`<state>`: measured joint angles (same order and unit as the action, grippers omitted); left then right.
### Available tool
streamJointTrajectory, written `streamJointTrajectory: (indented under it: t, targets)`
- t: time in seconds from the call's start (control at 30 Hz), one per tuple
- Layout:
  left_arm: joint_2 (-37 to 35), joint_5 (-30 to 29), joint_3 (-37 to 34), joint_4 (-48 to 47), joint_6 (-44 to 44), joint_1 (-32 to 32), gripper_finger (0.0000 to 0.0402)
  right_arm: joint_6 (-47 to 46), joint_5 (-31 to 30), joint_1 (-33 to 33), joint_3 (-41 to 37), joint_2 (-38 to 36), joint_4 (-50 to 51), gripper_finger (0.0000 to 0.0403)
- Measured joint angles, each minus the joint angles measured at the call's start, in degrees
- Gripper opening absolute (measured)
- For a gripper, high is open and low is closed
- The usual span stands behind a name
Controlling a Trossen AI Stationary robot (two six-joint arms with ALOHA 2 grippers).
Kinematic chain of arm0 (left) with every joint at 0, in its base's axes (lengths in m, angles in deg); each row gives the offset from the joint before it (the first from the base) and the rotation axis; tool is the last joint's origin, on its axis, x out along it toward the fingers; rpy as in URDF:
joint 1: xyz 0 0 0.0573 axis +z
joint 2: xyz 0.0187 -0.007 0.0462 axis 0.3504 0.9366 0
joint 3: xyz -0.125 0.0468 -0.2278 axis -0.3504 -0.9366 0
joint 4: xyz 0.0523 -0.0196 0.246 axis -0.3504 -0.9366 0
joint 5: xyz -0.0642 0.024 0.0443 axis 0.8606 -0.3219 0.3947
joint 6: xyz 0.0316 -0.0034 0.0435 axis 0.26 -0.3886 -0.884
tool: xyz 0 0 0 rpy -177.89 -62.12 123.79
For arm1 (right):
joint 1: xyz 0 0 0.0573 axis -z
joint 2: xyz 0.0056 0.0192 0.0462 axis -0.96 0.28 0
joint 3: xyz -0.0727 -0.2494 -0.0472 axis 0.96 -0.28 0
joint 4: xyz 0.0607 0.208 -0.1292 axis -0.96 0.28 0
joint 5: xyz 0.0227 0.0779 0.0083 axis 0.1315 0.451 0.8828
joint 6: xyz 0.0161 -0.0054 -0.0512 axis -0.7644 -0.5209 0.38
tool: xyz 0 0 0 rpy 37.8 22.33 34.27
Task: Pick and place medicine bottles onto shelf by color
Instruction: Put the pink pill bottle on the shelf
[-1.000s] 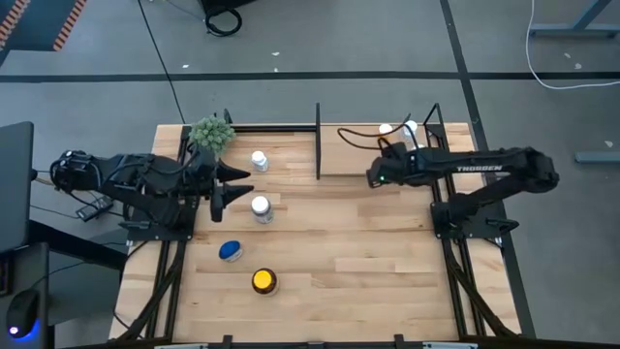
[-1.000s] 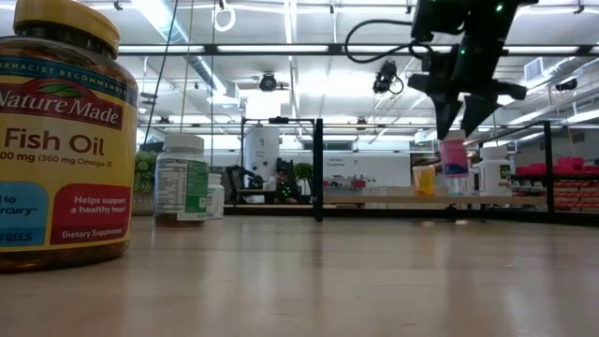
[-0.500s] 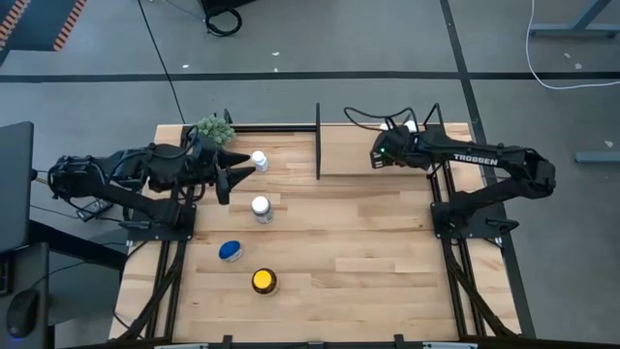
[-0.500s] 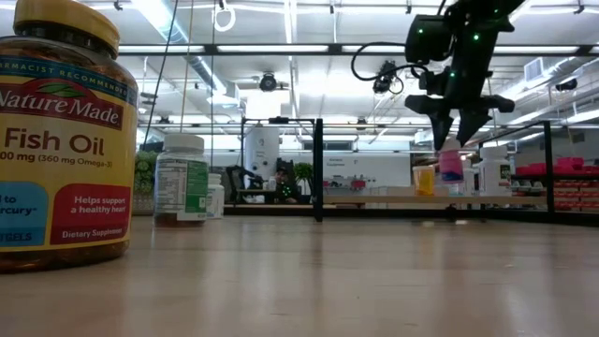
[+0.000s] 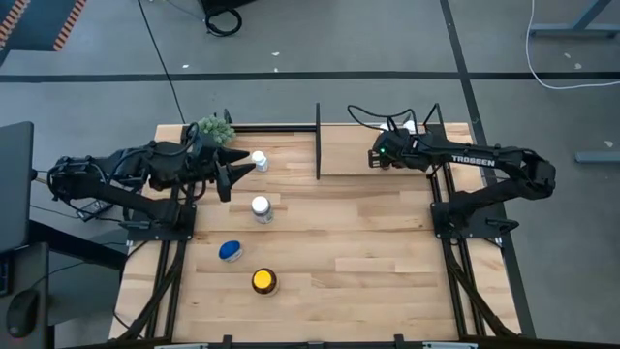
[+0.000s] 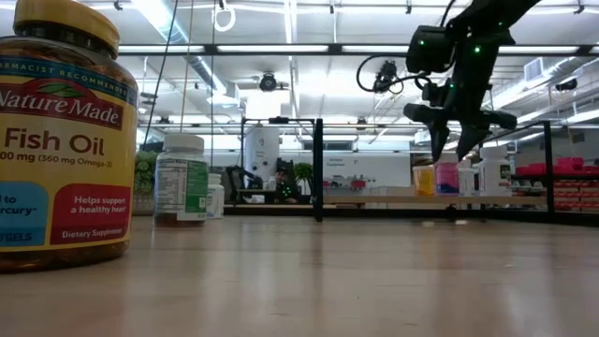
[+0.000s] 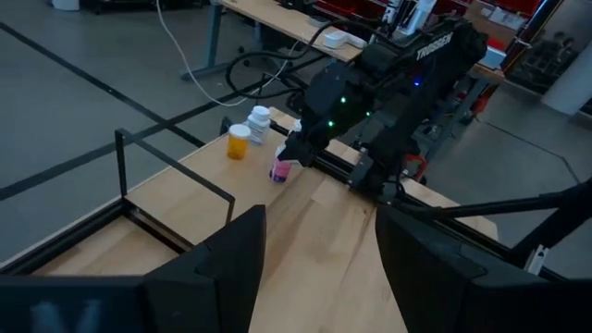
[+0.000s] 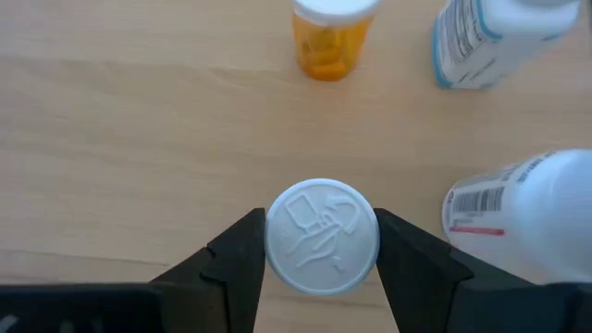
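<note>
Pink bottle [image 7: 281, 170] w/ white cap [image 8: 322, 237] stood upright on the shelf [image 5: 358, 160], right half, near the far right corner. Right gripper [image 8: 320, 268] sat directly over it, fingers either side of the cap; right wrist view showed them right at the cap's edge, but whether gripping or just let go — can't tell. Just beyond on the same board: orange bottle [image 8: 333, 33] and two white bottles [image 8: 495, 32], set apart from the pink one.

Left gripper [image 5: 235, 173] hovered by the white-capped bottle [image 5: 259, 160] on the table left of the shelf, jaws spread, nothing betw. them. Another white-capped bottle [image 5: 260, 207] stood on the table [image 5: 368, 252] just nearer. Blue-lidded bottle [image 5: 230, 250] and yellow-lidded amber bottle [image 5: 263, 281] further fwd. Green plant ball [image 5: 212, 131] at far left corner.
</note>
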<state>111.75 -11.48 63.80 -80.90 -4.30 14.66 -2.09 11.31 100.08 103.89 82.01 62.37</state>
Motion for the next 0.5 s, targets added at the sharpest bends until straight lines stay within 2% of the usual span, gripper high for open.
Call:
streamJointTrajectory:
  t: [0.2,0.5]
  targets:
    - [0.00,1.29,0.00,0.00,0.31,0.00,0.0214,-0.19,-1.41,-1.84,-0.43,-0.02,-0.73,0.0190]
    - [0.00,1.70,0.00,0.00,0.33,0.00,0.0215,1.31,-2.09,0.00,-0.16,0.02,-0.73,0.0190]
